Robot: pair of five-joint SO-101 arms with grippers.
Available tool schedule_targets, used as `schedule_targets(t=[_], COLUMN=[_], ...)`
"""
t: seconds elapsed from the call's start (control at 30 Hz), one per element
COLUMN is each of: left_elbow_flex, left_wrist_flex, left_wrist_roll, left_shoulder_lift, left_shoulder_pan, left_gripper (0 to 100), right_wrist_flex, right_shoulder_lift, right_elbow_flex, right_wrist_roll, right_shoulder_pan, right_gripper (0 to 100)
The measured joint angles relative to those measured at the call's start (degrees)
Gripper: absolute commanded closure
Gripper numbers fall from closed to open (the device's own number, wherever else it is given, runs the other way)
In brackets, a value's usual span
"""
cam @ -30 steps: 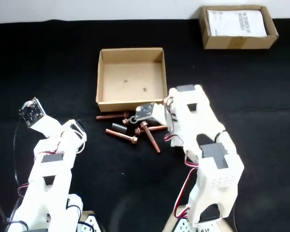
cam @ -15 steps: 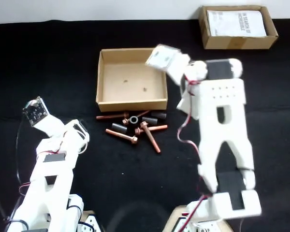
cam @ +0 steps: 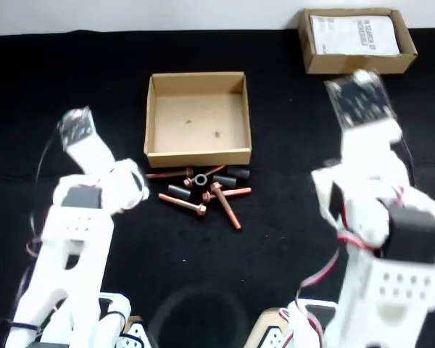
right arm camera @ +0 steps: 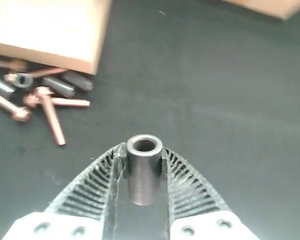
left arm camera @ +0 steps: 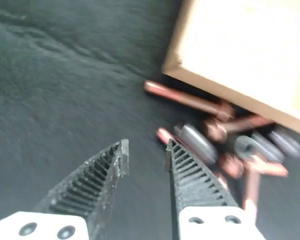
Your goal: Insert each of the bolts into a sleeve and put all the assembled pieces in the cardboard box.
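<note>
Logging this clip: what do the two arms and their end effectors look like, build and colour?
The left arm and right arm are white plastic shells with black motor blocks and thin red and black cables. The left end effector and right end effector each have two black, tapered, ribbed fingers on white screwed bases.

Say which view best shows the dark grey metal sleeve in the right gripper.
Right wrist view: the dark grey metal sleeve is clamped in the right gripper, bore toward camera. In the high view the arm covers it; the left wrist view faces the loose copper bolts.
</note>
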Motion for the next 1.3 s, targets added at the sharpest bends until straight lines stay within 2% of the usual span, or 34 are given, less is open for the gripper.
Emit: schedule_targets(t=[0.1,0.2,0.4,0.57,0.73,0.93,1.3], left_elbow_flex=[-10.7,-16.6,-18.6,-21.5,-31.7,-45.2,-56.2], left_wrist_flex=[12.1,18.5,22.2,22.4,22.4,22.4,22.4], left_wrist_roll=[-0.3,-0.3,-0.3,1.9,6.4,9.1,10.9], left_shoulder_lift=[0.0,0.0,2.8,13.6,29.1,47.1,66.8], left_shoulder_pan=[5.3,11.8,23.2,28.6,30.5,30.5,30.5], left_gripper=[86,86,86,86,86,86,86], right_wrist_flex=[-5.9,-13.8,-30.7,-35.9,-36.4,-36.4,-36.4], right_shoulder_lift=[-9.7,-20.1,-39.8,-51.8,-59.3,-60.2,-60.3], right_elbow_flex=[13.3,29.1,60.4,77.2,85.5,88.7,88.7], right_wrist_roll=[0.1,3.0,7.4,7.9,7.9,7.9,7.9], right_shoulder_pan=[6.3,11.8,21.5,25.4,27.7,28.0,28.0], right_gripper=[99.1,99.1,99.1,99.1,99.1,99.1,99.1])
